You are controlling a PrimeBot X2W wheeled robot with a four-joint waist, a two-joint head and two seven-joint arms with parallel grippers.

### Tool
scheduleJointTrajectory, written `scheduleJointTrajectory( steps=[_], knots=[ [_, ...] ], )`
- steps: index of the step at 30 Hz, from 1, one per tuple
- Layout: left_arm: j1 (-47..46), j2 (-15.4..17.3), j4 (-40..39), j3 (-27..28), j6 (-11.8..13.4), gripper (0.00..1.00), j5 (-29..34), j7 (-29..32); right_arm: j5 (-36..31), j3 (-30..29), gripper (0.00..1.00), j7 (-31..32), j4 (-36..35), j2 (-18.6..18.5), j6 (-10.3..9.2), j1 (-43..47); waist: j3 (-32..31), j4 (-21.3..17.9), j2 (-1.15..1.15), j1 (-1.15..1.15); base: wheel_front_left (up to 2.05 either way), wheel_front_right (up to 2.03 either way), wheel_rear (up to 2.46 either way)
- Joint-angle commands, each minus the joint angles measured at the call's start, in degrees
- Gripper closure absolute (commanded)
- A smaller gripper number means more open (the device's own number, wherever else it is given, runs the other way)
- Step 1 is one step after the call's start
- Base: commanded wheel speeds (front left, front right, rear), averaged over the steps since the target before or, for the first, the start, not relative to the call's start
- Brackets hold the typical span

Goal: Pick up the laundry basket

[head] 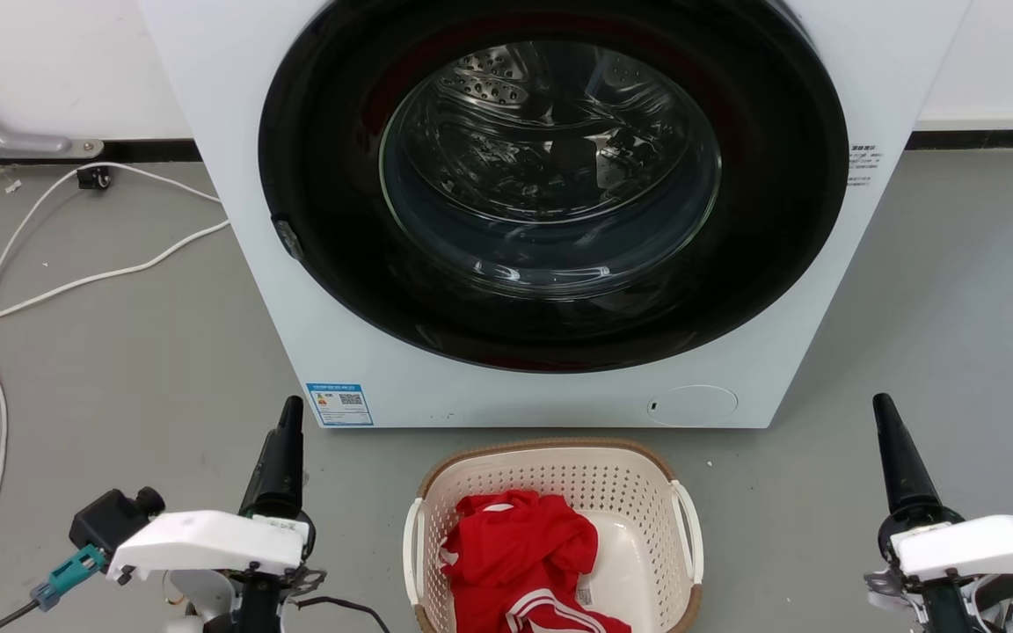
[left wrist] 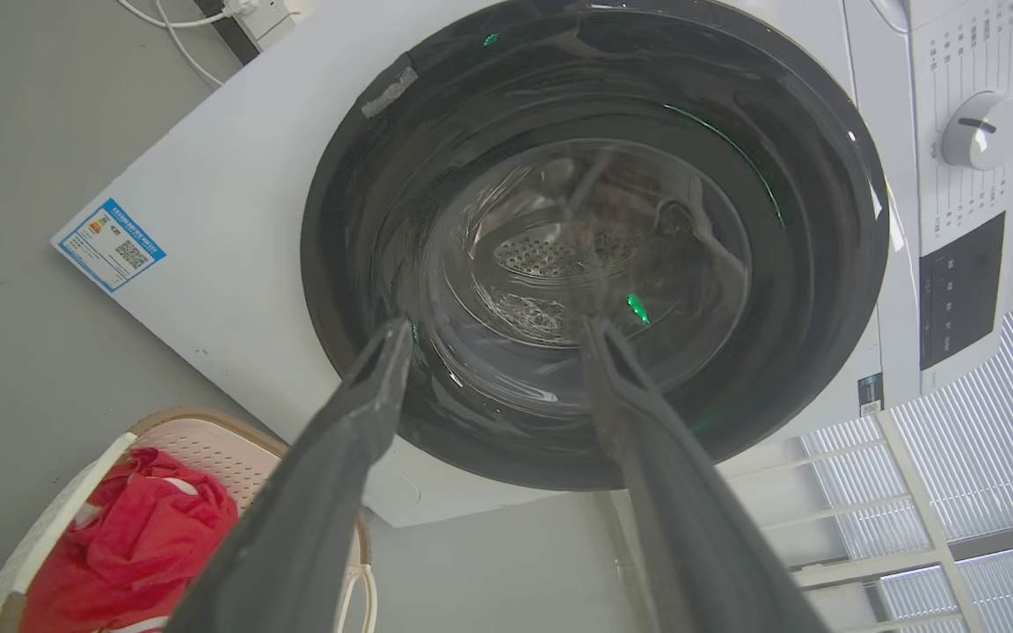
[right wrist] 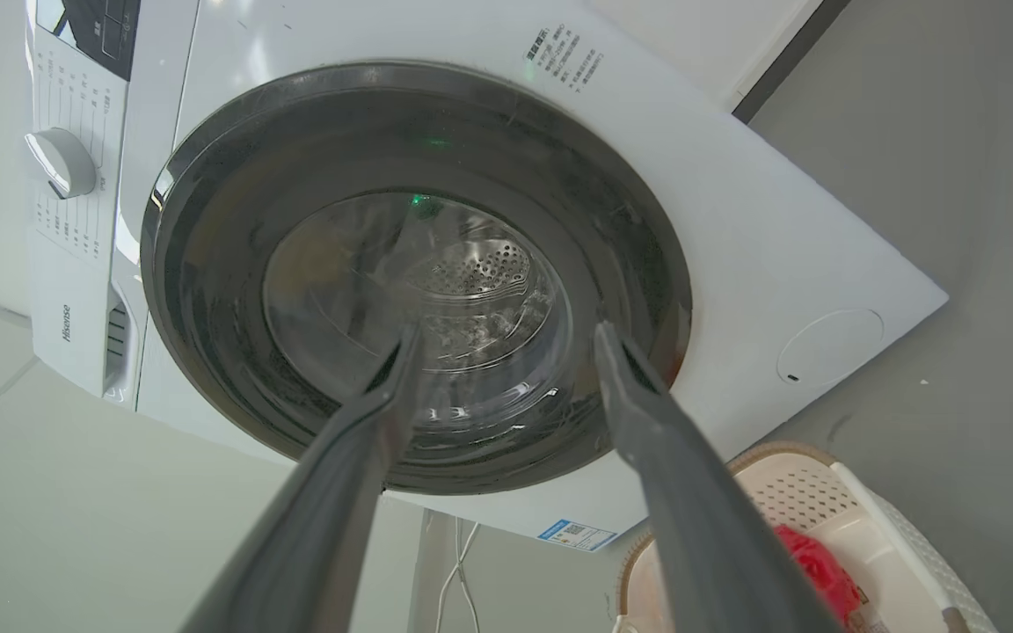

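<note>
Our left pincer (left wrist: 498,330) and right pincer (right wrist: 508,334) both hang released either side of the laundry basket (head: 550,457) on the floor (head: 120,352), probably lined up for its 2 white handles (head: 691,532).

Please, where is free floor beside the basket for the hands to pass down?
Bare grey floor lies on both sides: between the left hand and the laundry basket, and between the basket and the right hand. It is tight between basket and washing machine; cables lie far left.
</note>
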Motion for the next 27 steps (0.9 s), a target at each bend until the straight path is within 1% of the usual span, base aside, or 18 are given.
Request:
scheduleJointTrajectory(
  steps=[1, 13, 27],
  knots=[
    [-1.83, 0.19, -1.08, -0.67, 0.39, 0.00, 3.04, -0.66, -3.36, 0.30, 0.00, -0.67, -1.44, -0.08, 0.02, -0.42, -0.02, 0.05, 0.00, 0.00, 0.00, 0.00, 0.00],
    [-2.16, 0.08, -0.68, -3.09, 1.65, 0.00, 14.57, -2.99, -16.10, 1.38, 0.00, -3.03, -1.90, 0.07, 0.02, 0.56, -0.15, 0.31, 0.00, 0.00, 0.00, 0.00, 0.00],
    [-2.78, -0.04, -0.58, -5.19, 3.27, 0.00, 25.18, -5.36, -29.17, 1.87, 0.00, -5.24, -2.34, 0.21, 0.02, 0.97, -0.18, 0.54, 0.00, 0.00, 0.00, 0.00, 0.00]
  ],
)
